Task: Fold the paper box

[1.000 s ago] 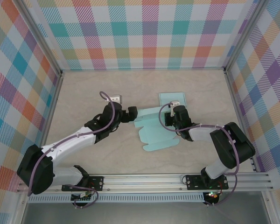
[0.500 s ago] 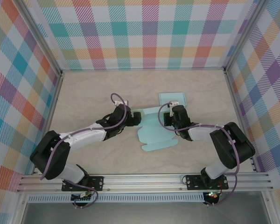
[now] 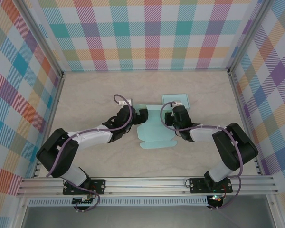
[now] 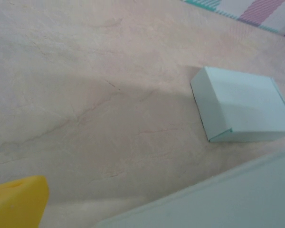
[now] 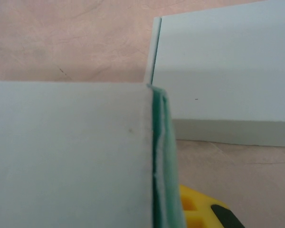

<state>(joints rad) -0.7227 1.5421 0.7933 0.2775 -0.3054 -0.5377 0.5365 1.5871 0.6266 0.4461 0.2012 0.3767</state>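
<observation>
- The paper box blank (image 3: 154,133) lies on the table (image 3: 95,95), just on the near side of the finished box (image 3: 176,100), between the two grippers.
- The right gripper (image 3: 173,116) is pinched on the raised panel of the blank, close to the finished box. The left gripper (image 3: 141,115) has its fingers wide apart at the far edge from it and holds nothing.
- For a good fold, I think the right one should hold the panel firm while the left presses along the crease, not on the tabs.
- The long axis seems to run away from the finished box, with the tabbed end toward the arm bases.
</observation>
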